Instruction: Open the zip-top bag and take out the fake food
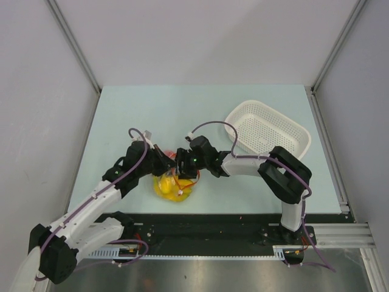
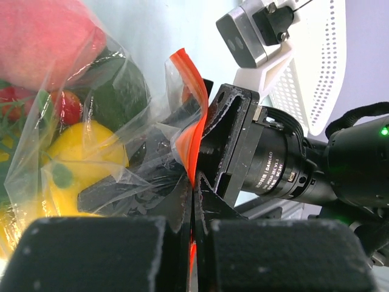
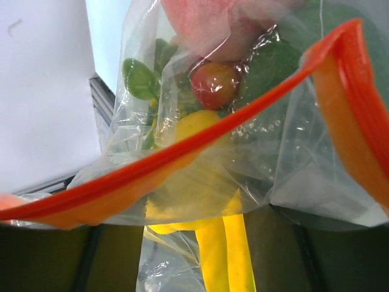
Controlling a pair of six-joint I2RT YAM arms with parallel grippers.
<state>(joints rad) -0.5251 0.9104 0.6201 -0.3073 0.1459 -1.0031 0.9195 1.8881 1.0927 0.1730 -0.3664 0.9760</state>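
Note:
The zip-top bag [image 1: 173, 187] hangs between both grippers near the table's front edge, and the fake food inside shows yellow. My left gripper [image 2: 193, 188] is shut on the bag's red zip strip [image 2: 189, 121]. My right gripper [image 2: 209, 131] faces it and is still closing at the bag's mouth right beside it. In the top view the left gripper [image 1: 165, 163] and right gripper [image 1: 181, 163] nearly touch. Through the plastic I see a lemon [image 2: 79, 152], a dark green vegetable [image 2: 121, 91], yellow bananas [image 3: 237, 255], a cherry tomato [image 3: 214, 84] and a pink piece [image 3: 206, 24]. The strip [image 3: 182, 155] crosses the right wrist view, parted from its other half.
A white perforated basket [image 1: 302, 135] stands at the back right of the pale table and also shows in the left wrist view [image 2: 328, 61]. A black rail runs along the table's near edge, just below the hanging bag.

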